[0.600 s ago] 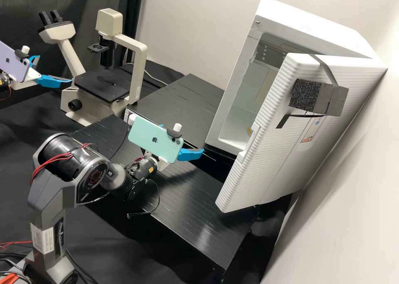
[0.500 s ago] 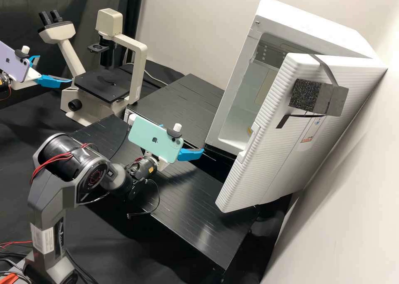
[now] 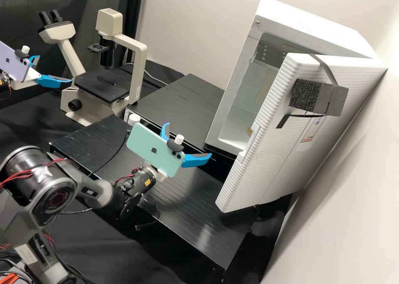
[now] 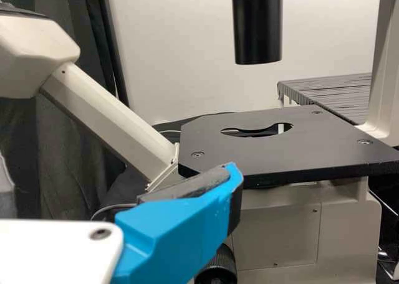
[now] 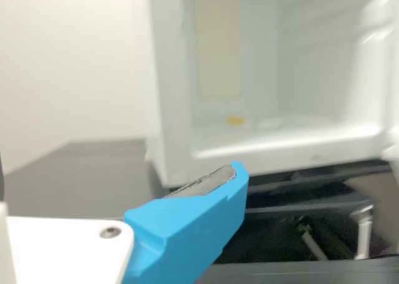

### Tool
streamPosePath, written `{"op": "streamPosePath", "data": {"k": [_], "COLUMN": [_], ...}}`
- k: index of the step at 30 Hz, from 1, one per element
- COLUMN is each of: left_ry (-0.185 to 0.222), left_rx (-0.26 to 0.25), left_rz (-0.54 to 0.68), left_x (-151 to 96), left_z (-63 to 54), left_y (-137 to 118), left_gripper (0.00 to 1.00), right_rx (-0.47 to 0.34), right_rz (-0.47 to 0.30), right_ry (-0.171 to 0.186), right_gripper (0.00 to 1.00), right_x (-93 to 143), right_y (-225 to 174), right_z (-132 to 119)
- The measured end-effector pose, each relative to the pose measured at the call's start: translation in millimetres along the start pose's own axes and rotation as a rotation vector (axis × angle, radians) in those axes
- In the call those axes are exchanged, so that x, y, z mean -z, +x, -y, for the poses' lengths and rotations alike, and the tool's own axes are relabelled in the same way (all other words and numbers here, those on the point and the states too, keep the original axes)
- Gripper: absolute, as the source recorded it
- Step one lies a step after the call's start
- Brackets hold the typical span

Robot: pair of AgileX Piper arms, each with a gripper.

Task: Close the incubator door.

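Shifted toward the high view's left edge since the earlier frame, the right arm's elbow (image 3: 45, 192) sits lower, and its gripper (image 3: 188, 139) has moved slightly nearer the door, fingers spread and holding nothing. The incubator door (image 3: 270, 167) stands wide open, unmoved. Closing it well likely means rounding the free edge, then pushing steadily on the outer face. The high view shows that face's foam block (image 3: 305, 95); the right wrist view, a pale post (image 5: 365, 231) beneath the incubator (image 5: 177, 162). Spread, too, is the left gripper (image 3: 55, 69), beside the microscope (image 3: 70, 53).
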Motion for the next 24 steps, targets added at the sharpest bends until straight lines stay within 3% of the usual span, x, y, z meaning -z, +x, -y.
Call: {"op": "streamPosePath", "data": {"k": [6, 8, 12, 18, 24], "left_ry": [0.000, 0.000, 0.000, 0.000, 0.000], "left_rx": [0.000, 0.000, 0.000, 0.000, 0.000], "left_rz": [0.000, 0.000, 0.000, 0.000, 0.000], "left_x": [0.0, 0.0, 0.0, 0.0, 0.0], "left_z": [0.0, 0.0, 0.0, 0.0, 0.0], "left_y": [0.0, 0.0, 0.0, 0.0, 0.0], "left_gripper": [1.00, 1.00, 1.00, 1.00, 1.00], "right_rx": [-0.145, -0.183, -0.238, -0.298, -0.274], "right_rz": [-0.044, -0.045, -0.023, 0.036, 0.110], "right_ry": [0.010, 0.003, 0.022, 0.036, 0.074], "right_gripper": [1.00, 1.00, 1.00, 1.00, 1.00], "right_x": [-0.2, -0.5, -4.4, -15.0, -35.8], "right_y": [-41.0, -52.5, -67.5, -75.8, -67.3], "right_z": [-29.9, -39.2, -55.0, -67.8, -68.1]}}
